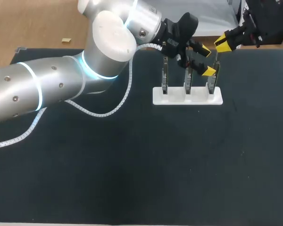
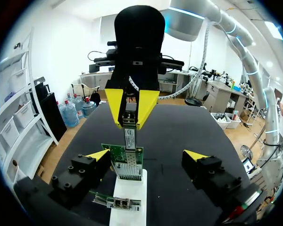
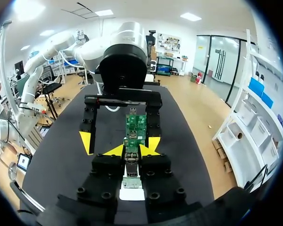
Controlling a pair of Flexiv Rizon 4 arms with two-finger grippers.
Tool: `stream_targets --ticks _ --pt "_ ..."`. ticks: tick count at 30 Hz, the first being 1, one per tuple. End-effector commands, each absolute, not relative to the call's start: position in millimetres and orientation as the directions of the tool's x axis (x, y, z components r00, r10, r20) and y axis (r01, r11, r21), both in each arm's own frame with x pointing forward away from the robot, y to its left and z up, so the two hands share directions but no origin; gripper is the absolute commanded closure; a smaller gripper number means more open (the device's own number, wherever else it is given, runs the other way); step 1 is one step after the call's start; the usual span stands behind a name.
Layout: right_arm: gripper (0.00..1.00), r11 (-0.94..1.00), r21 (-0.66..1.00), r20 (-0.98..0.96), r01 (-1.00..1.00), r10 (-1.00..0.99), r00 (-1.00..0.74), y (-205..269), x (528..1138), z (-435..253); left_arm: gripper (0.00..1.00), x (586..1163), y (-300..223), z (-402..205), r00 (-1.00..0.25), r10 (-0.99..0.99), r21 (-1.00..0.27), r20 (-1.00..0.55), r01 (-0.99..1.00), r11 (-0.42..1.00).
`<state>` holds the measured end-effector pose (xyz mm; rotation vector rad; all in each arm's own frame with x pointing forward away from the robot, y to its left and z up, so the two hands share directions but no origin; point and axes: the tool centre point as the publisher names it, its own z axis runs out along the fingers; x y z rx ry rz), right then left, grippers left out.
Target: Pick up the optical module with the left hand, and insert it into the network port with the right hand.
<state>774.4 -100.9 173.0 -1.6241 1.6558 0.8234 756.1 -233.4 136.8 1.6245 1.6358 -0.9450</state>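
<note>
I can read no print anywhere; the sticker (image 2: 129,140) on the optical module (image 2: 130,123) is too small

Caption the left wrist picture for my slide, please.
Right claw grips the optical module at a green board's top; left claw stands open either side.

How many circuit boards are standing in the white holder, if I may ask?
3, upright in a row in the white holder: the left board, the middle board and the right board. None seems hidden.
</note>
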Motion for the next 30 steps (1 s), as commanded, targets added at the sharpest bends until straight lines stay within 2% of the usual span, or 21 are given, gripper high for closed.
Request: stream_targets --ticks 1,30 --pt "1.00 0.032 -0.020 -0.814 -0.999 -0.581 -0.003 -100.4 769.9 172.7 0.00 759.4 -234.9 137.5 -0.034 0.545 -0.057 -0.838 0.998 -0.026" --pt "1.00 0.021 -0.024 -0.816 -0.999 -0.578 0.008 -100.6 778.2 171.4 0.00 759.4 -234.9 137.5 -0.034 0.545 -0.057 -0.838 0.998 -0.026"
